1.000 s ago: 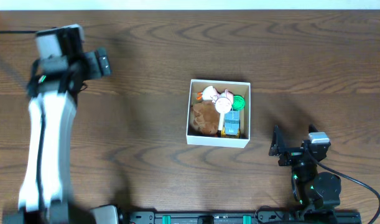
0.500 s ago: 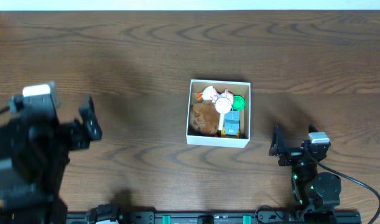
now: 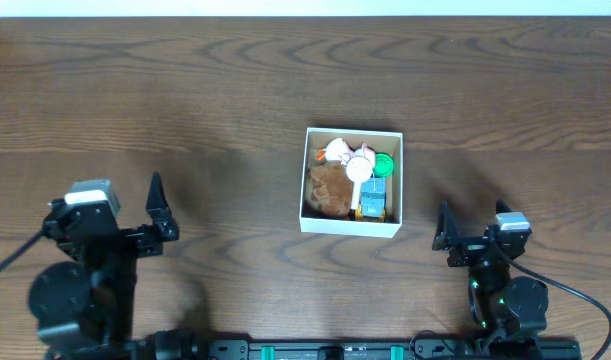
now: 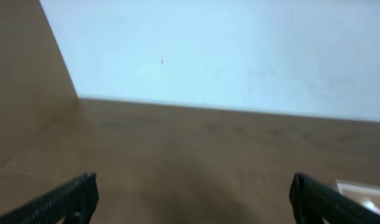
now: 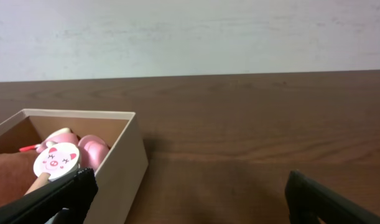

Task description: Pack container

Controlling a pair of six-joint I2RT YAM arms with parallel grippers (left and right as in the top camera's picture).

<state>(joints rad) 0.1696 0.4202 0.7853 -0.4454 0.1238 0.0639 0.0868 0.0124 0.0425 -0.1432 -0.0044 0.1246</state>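
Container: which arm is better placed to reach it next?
Right, probably. The right pincer sits open close beside the container, whose wall shows in its wrist view. The left pincer, also open, is much farther from it.

The container (image 3: 351, 226) — square, white-walled, open-topped — sits mid-table, filled with small toys.

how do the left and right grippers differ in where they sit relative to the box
The left gripper sits far to the left of the container; the right gripper sits close by its near right corner. The right wrist view shows the container with a pig toy inside; the left wrist view catches only a sliver of it at its edge. Both are open and empty.
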